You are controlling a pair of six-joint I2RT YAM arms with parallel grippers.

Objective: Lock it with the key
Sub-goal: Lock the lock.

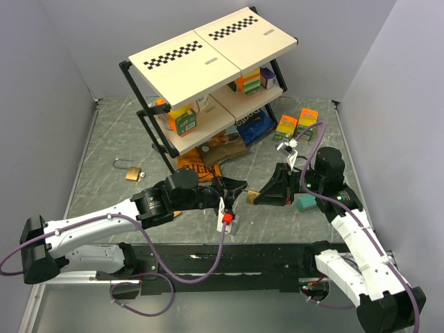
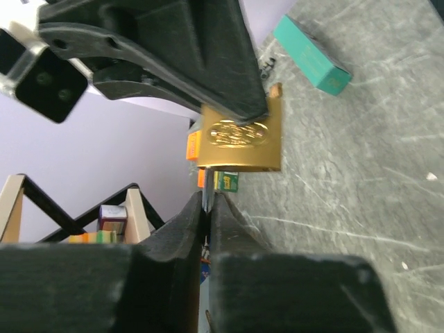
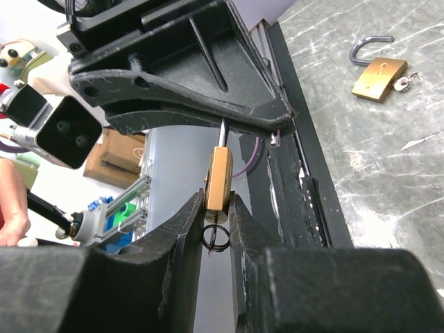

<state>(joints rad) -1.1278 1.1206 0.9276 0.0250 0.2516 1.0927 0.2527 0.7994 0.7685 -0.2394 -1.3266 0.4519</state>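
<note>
We see the shackle point(image 2: 207, 182), pinched in the left gripper point(image 2: 207, 208), running into the edge of the brass padlock point(image 2: 239, 139), which the right gripper point(image 3: 218, 208) clamps directly opposite.

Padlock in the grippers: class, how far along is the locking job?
Done: the right gripper grips the padlock. In hand: the left gripper pinches the shackle, whose rod meets the padlock's body. Left: turning the key; the shackle is in view, but locking is unconfirmed.
</note>
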